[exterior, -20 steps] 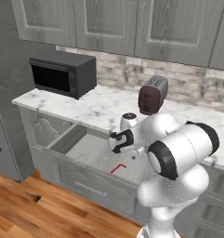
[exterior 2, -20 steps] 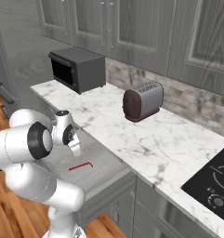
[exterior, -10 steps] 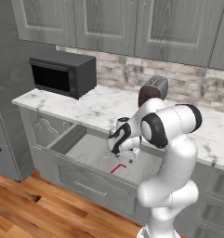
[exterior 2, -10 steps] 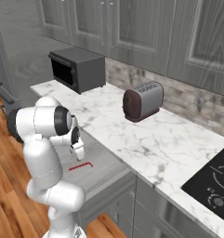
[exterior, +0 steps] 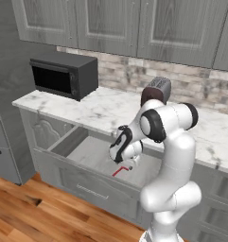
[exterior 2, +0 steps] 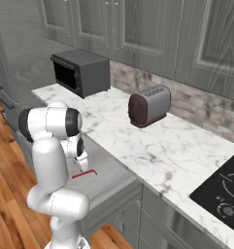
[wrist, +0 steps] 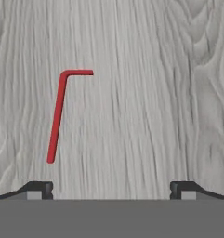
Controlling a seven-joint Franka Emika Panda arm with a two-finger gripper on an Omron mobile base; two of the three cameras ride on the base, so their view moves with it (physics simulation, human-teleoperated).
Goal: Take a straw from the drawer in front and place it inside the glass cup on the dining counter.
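I have the gripper [wrist: 111, 188] hanging over the open drawer [exterior: 92, 153], jaws spread wide, nothing between them. The straw [wrist: 57, 116], red with a bent end, lies flat on the drawer floor just ahead of my left fingertip [wrist: 38, 189], not touching it.

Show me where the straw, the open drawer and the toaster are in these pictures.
straw [wrist: 56, 118]: hand view, on the middle of its long red shaft.
drawer [exterior: 89, 152]: left base view, on the bare grey floor of the drawer.
toaster [exterior 2: 148, 105]: right base view, on its dark side panel.
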